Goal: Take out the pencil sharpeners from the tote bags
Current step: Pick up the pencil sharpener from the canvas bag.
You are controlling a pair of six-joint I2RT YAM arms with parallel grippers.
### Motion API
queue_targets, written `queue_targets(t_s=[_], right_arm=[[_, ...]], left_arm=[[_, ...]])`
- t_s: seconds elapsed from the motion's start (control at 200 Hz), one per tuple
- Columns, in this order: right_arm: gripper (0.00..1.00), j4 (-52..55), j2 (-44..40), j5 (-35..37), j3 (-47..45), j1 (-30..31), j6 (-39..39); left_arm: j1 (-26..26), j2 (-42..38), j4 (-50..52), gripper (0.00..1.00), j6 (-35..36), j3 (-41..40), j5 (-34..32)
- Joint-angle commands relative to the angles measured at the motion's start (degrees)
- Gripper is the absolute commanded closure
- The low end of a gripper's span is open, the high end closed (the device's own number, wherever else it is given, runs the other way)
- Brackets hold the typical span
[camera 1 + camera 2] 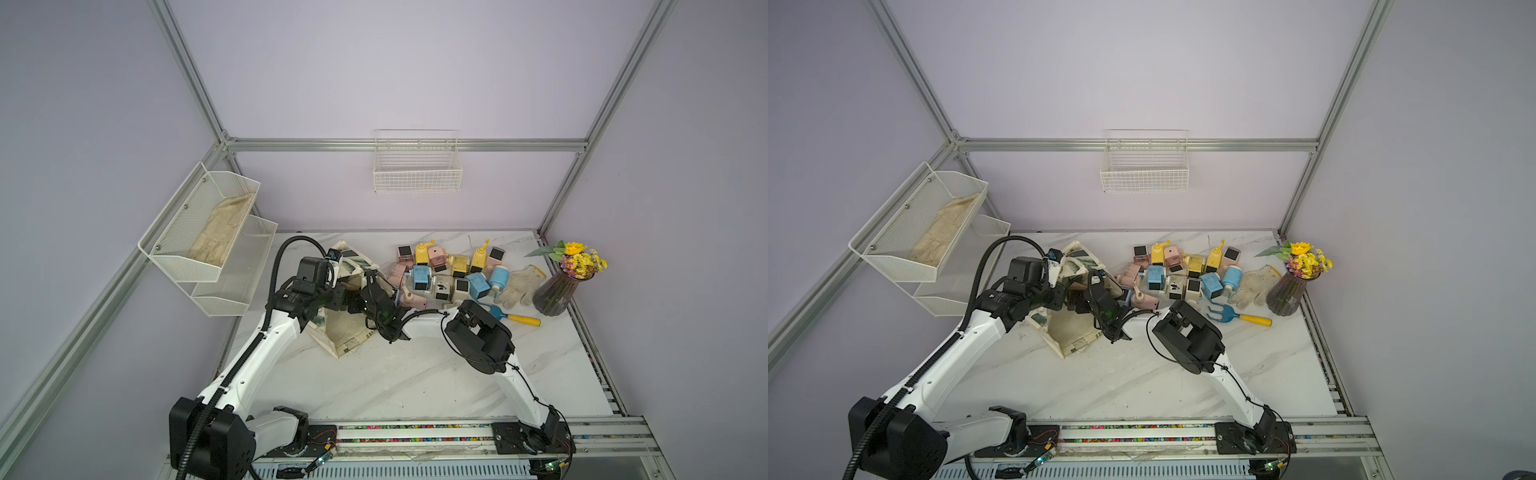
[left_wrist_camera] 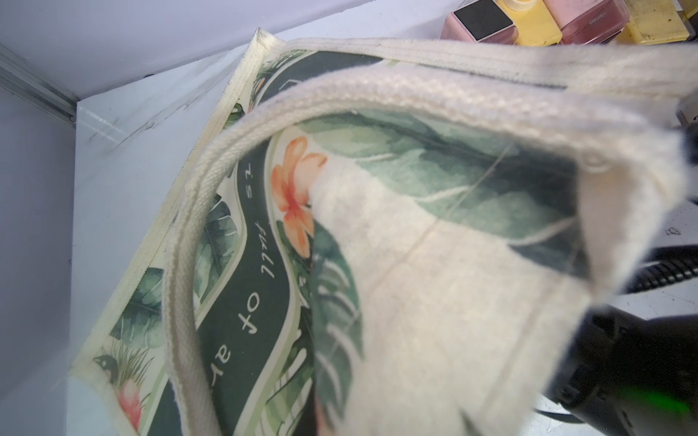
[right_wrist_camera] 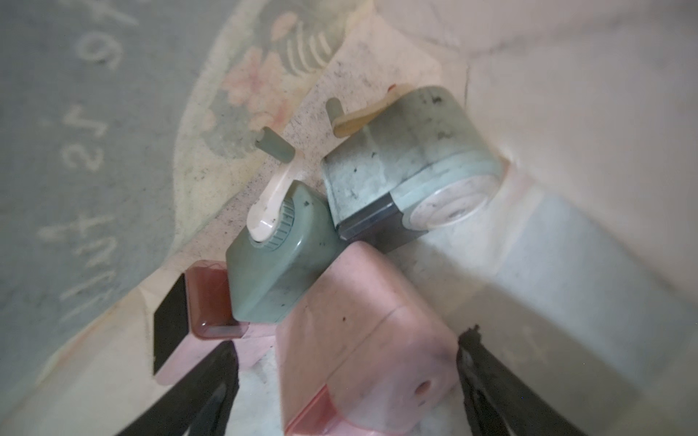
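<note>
Pink plastic fills the near part of the right wrist view: a pink sharpener (image 3: 362, 351) lies inside the tote bag (image 1: 345, 328), set between the 2 black fingers (image 3: 211, 392) of the right gripper (image 3: 345, 381), whose jaws stand wide apart on either side of it with a gap showing at each side, gripping nothing. Just beyond it lie 3 more sharpeners: a dark green one (image 3: 279, 256) with a white crank, a pale green one (image 3: 408, 162) with a cream crank, and another pink one (image 3: 196, 321) with a black face. All 4 rest on the bag's soiled cream lining.

Seen in both top views, the bag sits on the marble table (image 1: 374, 382) at its left-centre, mouth turned toward the right arm, which reaches into it. The left gripper (image 1: 338, 259) is pinched together on the bag's upper edge at the far side, holding the cloth lifted; the left wrist view shows the leafy print and a cream handle strap (image 2: 189, 264) close up.

To the right of the bag, a pile of sharpeners (image 1: 446, 270) in pink, yellow, blue and beige lies out on the table. Further right are a dirty white glove (image 1: 519, 286), a blue hand rake (image 1: 513, 316) with yellow handle and a vase of flowers (image 1: 559, 286). A wire basket (image 1: 417, 166) hangs on the back wall, and a 2-tier mesh shelf (image 1: 208, 232) on the left holds a folded cloth.
</note>
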State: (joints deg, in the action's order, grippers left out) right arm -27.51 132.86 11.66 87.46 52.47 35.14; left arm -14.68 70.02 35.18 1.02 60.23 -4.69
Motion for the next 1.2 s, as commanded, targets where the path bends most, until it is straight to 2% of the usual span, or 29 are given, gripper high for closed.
queue_targets(t_s=[0.0,0.1,0.255,0.365,0.465,0.545,0.64,0.94,1.195], right_arm=[[0.03,-5.25,-0.81,3.9,0.2,-1.67,-10.4],[0.03,-3.23,3.37,1.23,5.36,-1.69,-16.79],[0.04,4.42,8.38,-8.25,12.93,-1.71,-19.73],[0.09,3.48,6.29,-13.84,9.35,-1.62,-18.7],[0.09,1.27,3.51,-17.26,4.28,-1.16,-19.88],[0.04,3.14,2.85,-16.35,3.32,-0.01,-24.03],[0.03,3.86,3.47,-10.65,3.3,1.52,-27.8],[0.03,6.62,10.24,-2.05,12.54,1.76,-28.47],[0.34,5.6,7.93,-1.13,10.86,2.19,-28.77]], left_arm=[[0.09,-0.31,0.18,1.0,-2.07,5.39,-0.06],[0.09,0.1,0.29,1.0,-2.09,5.53,-0.08],[0.13,0.06,0.31,1.0,-1.99,5.46,-0.45],[0.09,0.01,0.33,1.0,-2.03,5.44,-0.59],[0.09,0.12,0.42,1.0,-1.98,5.57,-0.37],[0.1,0.06,0.5,1.0,-2.07,5.78,-0.06],[0.09,0.21,0.59,1.0,-2.15,5.88,0.14],[-0.04,0.72,0.77,1.0,-2.17,5.95,-0.04],[-0.35,0.83,0.94,1.0,-2.07,5.92,-0.58]])
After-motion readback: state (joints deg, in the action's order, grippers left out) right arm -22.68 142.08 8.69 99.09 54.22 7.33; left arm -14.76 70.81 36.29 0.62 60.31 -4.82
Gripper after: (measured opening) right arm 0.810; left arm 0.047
